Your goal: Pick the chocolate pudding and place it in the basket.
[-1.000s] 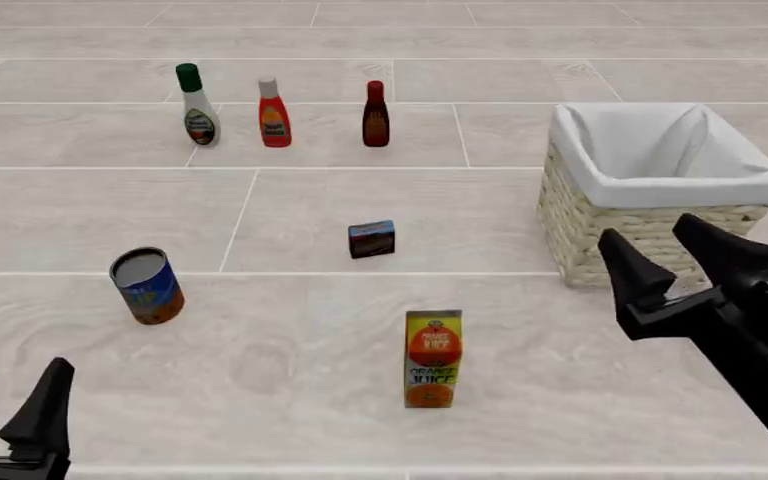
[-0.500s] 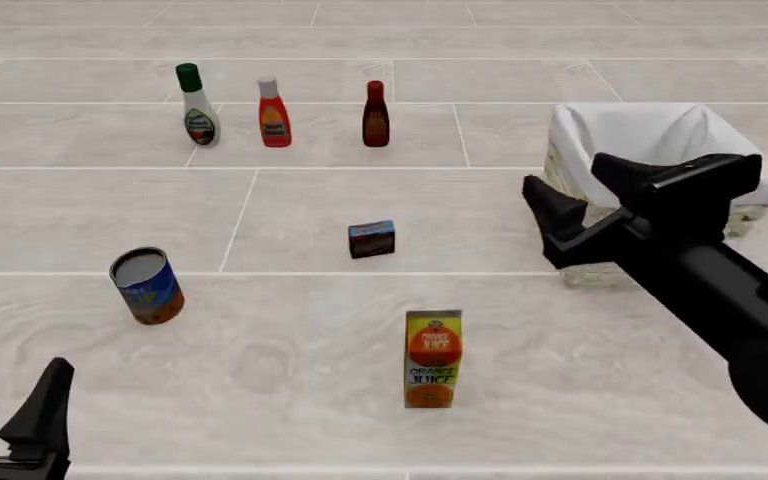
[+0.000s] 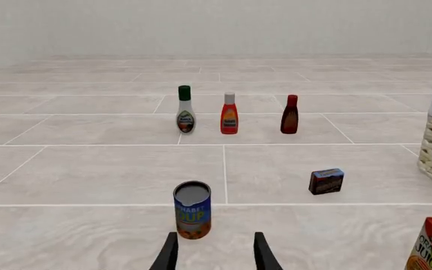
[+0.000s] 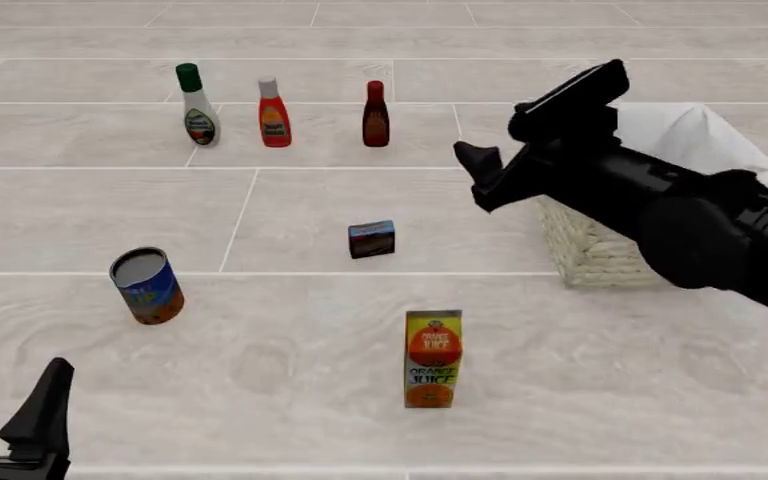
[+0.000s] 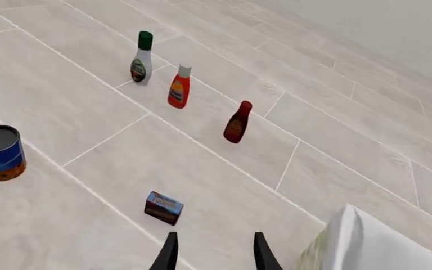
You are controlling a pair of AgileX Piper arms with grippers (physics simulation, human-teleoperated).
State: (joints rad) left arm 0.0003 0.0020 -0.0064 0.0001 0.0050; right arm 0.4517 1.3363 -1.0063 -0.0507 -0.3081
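The chocolate pudding (image 4: 372, 240), a small dark box with a blue top edge, stands mid-table; it also shows in the left wrist view (image 3: 326, 181) and the right wrist view (image 5: 163, 207). The basket (image 4: 595, 255), wicker with white cloth, stands to its right, partly hidden by my right arm. My right gripper (image 4: 504, 140) is open and empty, raised above the table beside the basket's left side, to the right of and beyond the pudding; its fingers (image 5: 169, 254) point to the back left, toward the bottles. My left gripper (image 4: 8, 388) is open and empty at the near left corner.
A blue and orange can (image 4: 147, 285) stands at the left. An orange juice carton (image 4: 434, 358) stands in front of the pudding. Three bottles stand in a back row: white with green cap (image 4: 197, 105), orange-red (image 4: 273, 113), dark red-brown (image 4: 375, 114).
My right arm has swung up and to the left, from in front of the basket to beside its left side, nearer the pudding. The left arm has not moved.
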